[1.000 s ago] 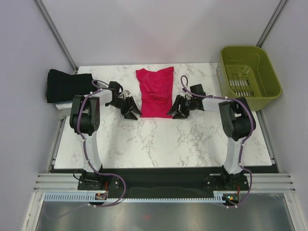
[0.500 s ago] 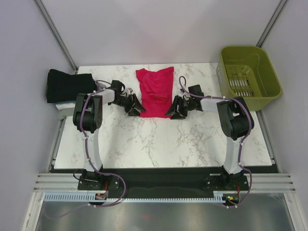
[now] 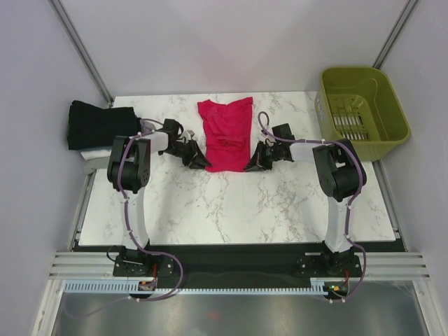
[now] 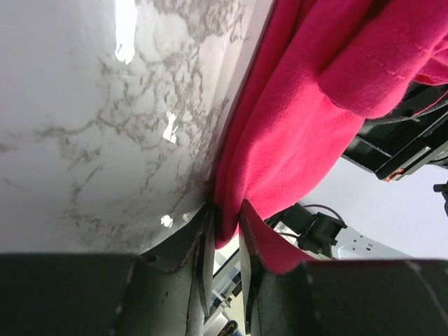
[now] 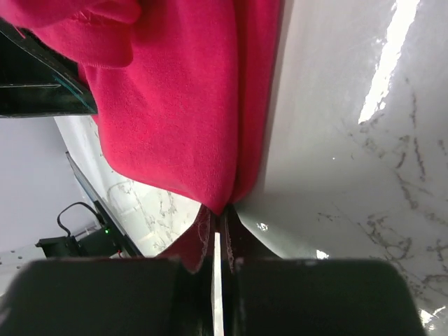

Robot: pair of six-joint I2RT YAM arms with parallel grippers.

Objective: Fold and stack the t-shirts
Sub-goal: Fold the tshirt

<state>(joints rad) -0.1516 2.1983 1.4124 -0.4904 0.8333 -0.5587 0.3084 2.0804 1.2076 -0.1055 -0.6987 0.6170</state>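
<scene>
Two arms, each with one gripper, are working over one marble worktop (image 3: 231,210). One crimson-pink t-shirt (image 3: 225,133) is lying flat at the far middle of the worktop, gathered into a narrow lengthwise strip, its near hem toward the arms. The left gripper (image 3: 202,164) is pressing at the near left corner of that hem; its jaws are nearly closed and are pinching a fold of the pink cloth between them. The right gripper (image 3: 250,166) is sitting at the near right corner; its jaws are fully closed on the hem edge there. One black folded t-shirt (image 3: 98,124) is resting at the far left corner, with pale folded cloth (image 3: 93,152) showing beneath it. One olive-green basket (image 3: 362,108) is standing off the far right edge.
</scene>
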